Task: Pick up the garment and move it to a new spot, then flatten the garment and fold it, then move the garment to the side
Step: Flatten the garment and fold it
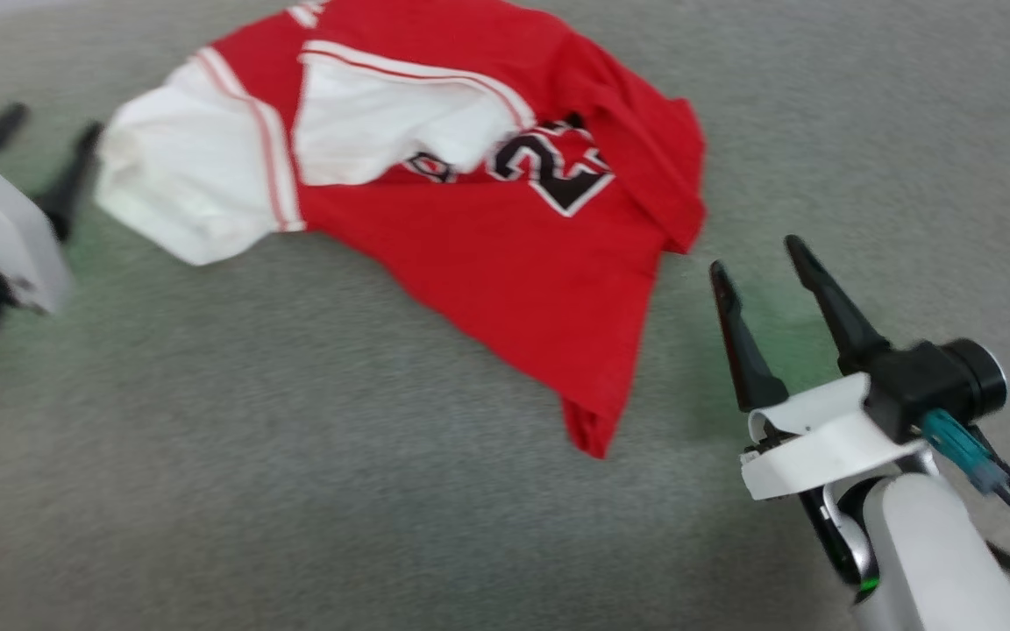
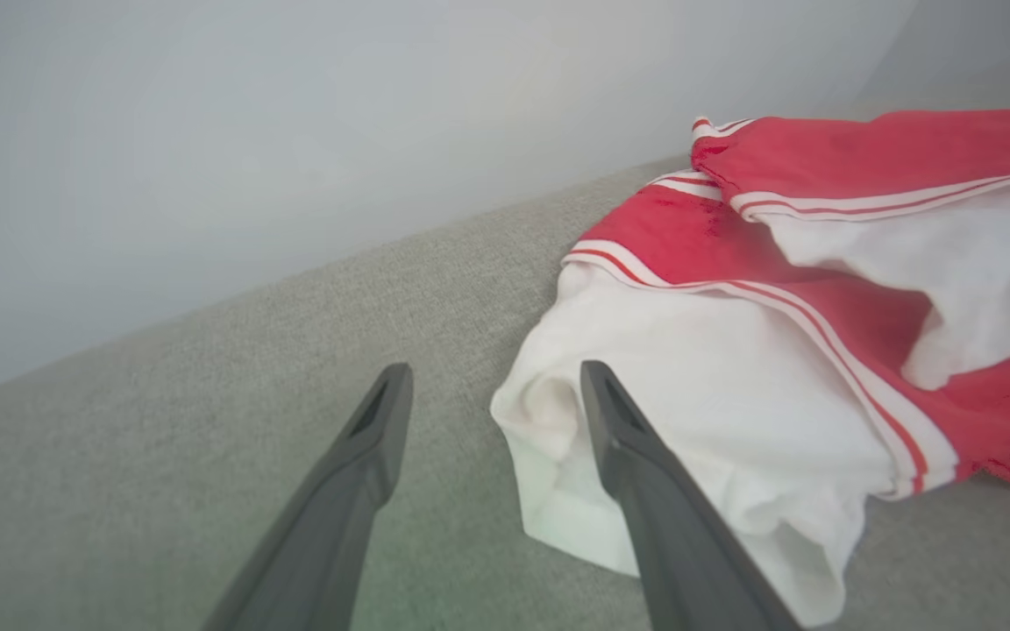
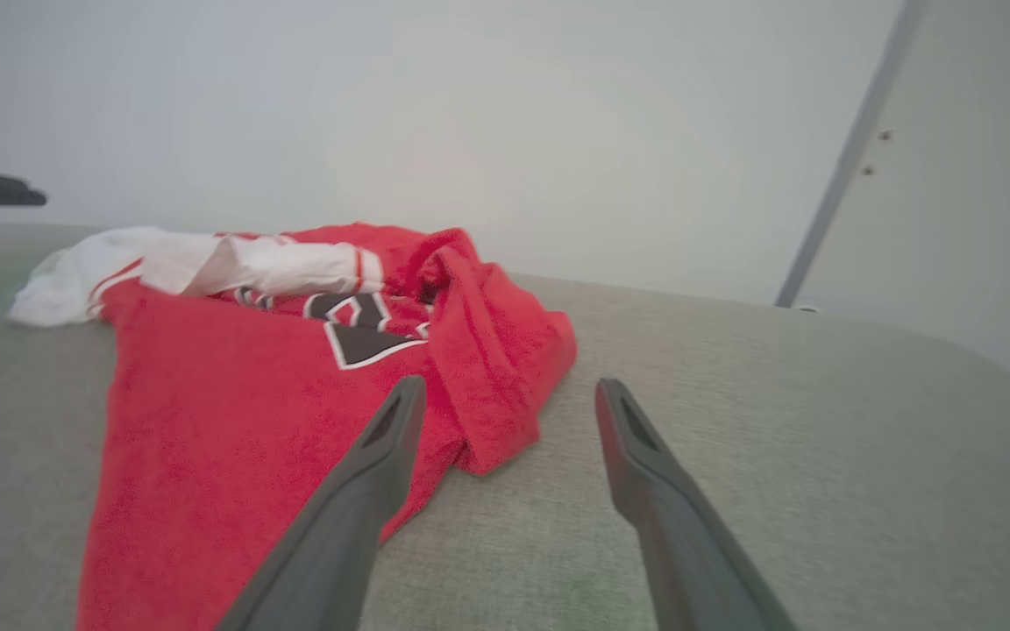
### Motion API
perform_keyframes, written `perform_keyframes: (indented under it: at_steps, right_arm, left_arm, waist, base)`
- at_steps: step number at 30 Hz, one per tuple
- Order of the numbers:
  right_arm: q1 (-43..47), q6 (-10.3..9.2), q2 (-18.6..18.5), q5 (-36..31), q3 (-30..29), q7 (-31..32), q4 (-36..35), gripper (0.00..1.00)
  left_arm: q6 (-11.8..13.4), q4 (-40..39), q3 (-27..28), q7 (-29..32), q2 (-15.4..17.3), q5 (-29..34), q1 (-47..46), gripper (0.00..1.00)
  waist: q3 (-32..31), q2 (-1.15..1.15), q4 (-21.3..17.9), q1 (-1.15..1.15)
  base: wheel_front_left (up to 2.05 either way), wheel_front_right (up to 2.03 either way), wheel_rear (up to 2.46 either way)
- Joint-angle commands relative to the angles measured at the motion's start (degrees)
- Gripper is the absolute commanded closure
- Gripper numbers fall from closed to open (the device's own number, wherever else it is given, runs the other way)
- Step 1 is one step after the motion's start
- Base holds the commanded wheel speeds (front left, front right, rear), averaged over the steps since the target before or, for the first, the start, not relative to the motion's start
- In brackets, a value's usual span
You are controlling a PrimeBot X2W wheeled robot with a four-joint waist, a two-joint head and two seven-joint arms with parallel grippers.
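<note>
The garment is lying crumpled on the grey surface, filling the upper middle of the head view. Its red body is spreading down towards the robot and one white sleeve is bunching out at the robot's left. Another white sleeve is folding across the chest and covering part of the black numerals (only a 2 is reading clearly).

The left gripper is hanging just beside that outer sleeve, fingers spread wide and gripping nothing. In the left wrist view one finger is crossing in front of the cuff while the other is sitting over bare grey cloth; whether it is touching the fabric cannot be told.

Over on the right, the right gripper is hovering just off the garment's red edge, fingers parted wide with nothing between them. In the right wrist view one finger is overlapping the red hem and the other is standing over bare surface. A pale wall is rising behind.
</note>
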Motion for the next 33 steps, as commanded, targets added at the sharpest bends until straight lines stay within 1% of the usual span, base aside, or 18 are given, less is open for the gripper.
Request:
perform_keyframes:
  at_steps: [1,3,6,8,10,12,14,15,17,18,20,24,26,29,31,33]
  right_arm:
    - [-0.98,-0.1,-1.65,-0.58,0.96,0.54,0.79,0.0]
    - [-3.0,-0.09,-3.74,-1.12,3.45,2.31,1.63,0.0]
    - [-6.35,-0.1,-7.89,0.34,7.78,6.76,1.84,0.0]
    - [-8.86,-0.1,-11.2,2.3,10.54,10.74,1.41,0.0]
    - [-11.77,-0.1,-14.82,4.44,13.82,15.55,0.97,0.0]
    - [-15.03,-0.1,-18.29,7.38,17.4,20.18,0.33,0.0]
    - [-18.36,-0.1,-21.97,10.41,21.44,24.6,-0.08,0.0]
    - [-20.11,-0.1,-23.66,11.94,23.39,26.67,-0.1,0.0]
    - [-23.7,-0.1,-26.69,15.52,27.92,30.66,-0.42,0.0]
    - [-25.42,-0.1,-28.32,17.75,30.2,32.79,-0.52,0.0]
    - [-29.03,-0.1,-31.21,22.11,34.95,36.87,-0.95,0.0]
    - [-37.48,-0.1,-36.59,27.62,42.99,43.27,-0.68,0.0]
    - [-41.14,-0.09,-38.5,29.76,46.93,46.14,-0.03,0.0]
    - [-47.33,-0.1,-40.54,32.96,52.0,49.69,0.76,0.0]
    - [-50.37,-0.1,-41.1,34.83,55.68,51.19,1.49,0.0]
    - [-53.82,-0.1,-41.26,35.37,58.68,51.59,2.4,0.0]
  left_arm:
    - [0.67,-0.45,0.22,-2.42,-1.18,-0.17,2.07,0.0]
    - [2.24,-1.64,1.09,-6.69,-2.64,-0.5,5.0,0.0]
    - [5.6,-4.85,4.45,-9.11,-4.86,-0.5,9.56,0.0]
    - [8.84,-10.05,11.75,-9.3,-6.81,2.51,12.24,0.0]
    - [11.68,-15.66,19.47,-9.16,-8.99,6.95,19.04,0.0]
    - [13.34,-21.26,27.54,-9.18,-11.76,12.67,26.15,0.0]
    - [14.06,-26.15,34.46,-9.19,-15.13,18.39,32.73,0.0]
    - [13.64,-28.26,37.84,-9.2,-17.09,21.17,36.09,0.0]
    - [12.87,-31.27,42.61,-9.2,-20.15,27.2,42.32,0.0]
    - [12.14,-32.7,45.25,-9.2,-22.39,29.19,44.6,0.0]
    - [10.44,-34.71,49.48,-9.2,-25.31,33.91,48.37,0.0]
    - [6.26,-35.65,55.82,-9.21,-31.44,39.31,52.91,0.0]
    - [4.0,-35.52,58.58,-9.21,-34.39,40.52,53.73,0.0]
    - [1.6,-34.72,61.08,-9.21,-37.25,43.21,54.07,0.0]
    - [0.62,-34.44,62.31,-9.21,-38.99,44.31,53.64,0.0]
    - [0.0,-34.11,63.33,-9.21,-40.41,45.21,52.96,0.0]
  waist:
    - [-2.96,0.0,4.66,0.0]
    - [-3.77,0.0,6.93,0.0]
    - [-4.45,0.0,10.13,0.0]
    - [-4.64,0.0,12.56,0.0]
    - [-4.65,0.0,14.78,0.0]
    - [-4.68,0.0,16.74,0.0]
    - [-4.75,0.0,18.52,0.0]
    - [-4.84,0.0,19.35,0.0]
    - [-4.77,0.0,20.91,0.0]
    - [-4.7,0.0,21.83,0.0]
    - [-4.5,0.0,23.27,0.0]
    - [-3.38,0.0,25.82,0.0]
    - [-2.69,0.0,26.96,0.0]
    - [-1.35,0.0,28.25,0.0]
    - [-0.32,0.0,28.88,0.0]
    - [0.74,0.0,29.42,0.0]
  base:
    - [0.0,0.0,0.0]
    - [0.0,0.0,0.0]
    - [0.0,0.0,0.0]
    - [0.0,0.0,0.0]
    - [0.0,0.0,0.0]
    - [0.0,0.0,0.0]
    - [0.0,0.0,0.0]
    - [0.0,0.0,0.0]
    - [0.0,0.0,0.0]
    - [0.0,0.0,0.0]
    - [0.0,0.0,0.0]
    - [0.0,0.0,0.0]
    - [0.0,0.0,0.0]
    - [0.0,0.0,0.0]
    - [0.0,0.0,0.0]
    - [0.0,0.0,0.0]
